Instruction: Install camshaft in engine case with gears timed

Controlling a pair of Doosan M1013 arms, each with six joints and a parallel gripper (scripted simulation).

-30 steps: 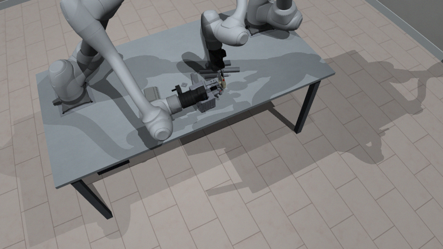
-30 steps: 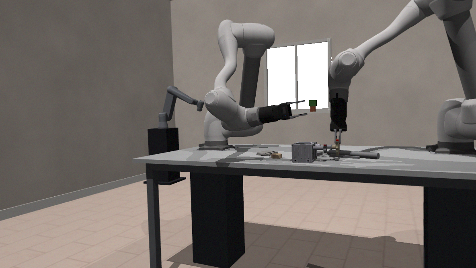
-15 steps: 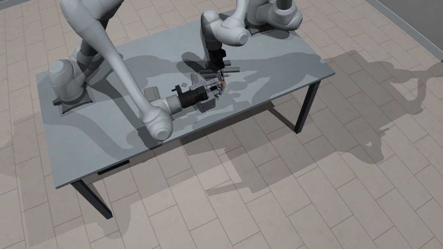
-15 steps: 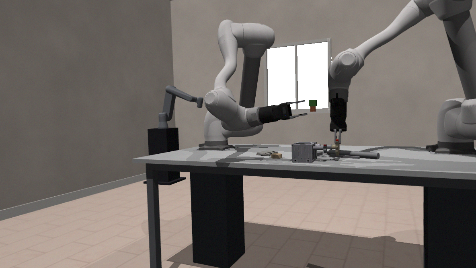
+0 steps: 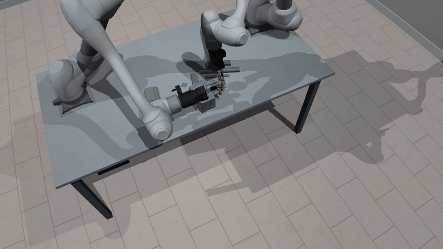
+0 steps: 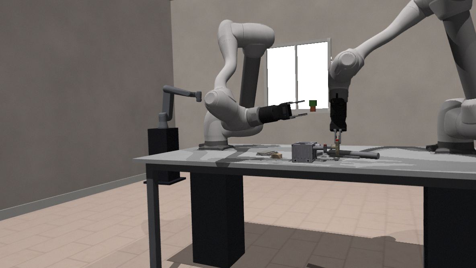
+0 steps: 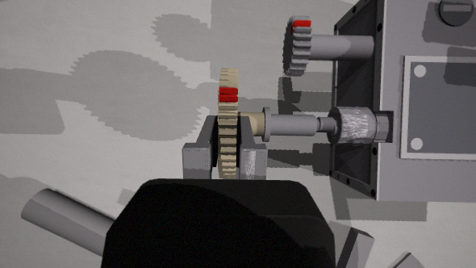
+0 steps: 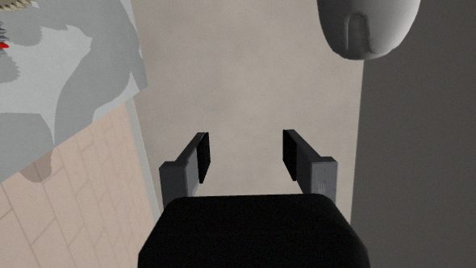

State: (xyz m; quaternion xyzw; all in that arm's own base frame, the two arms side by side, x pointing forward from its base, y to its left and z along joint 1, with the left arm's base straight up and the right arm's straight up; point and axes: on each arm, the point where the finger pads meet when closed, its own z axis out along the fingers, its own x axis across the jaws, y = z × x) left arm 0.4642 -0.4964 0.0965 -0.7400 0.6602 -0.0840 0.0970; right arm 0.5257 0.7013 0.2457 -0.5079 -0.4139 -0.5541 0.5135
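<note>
Left claw: gripping big gear | right claw: wide | left wrist view: small gear clearly apart | case: inside long table edge
</note>
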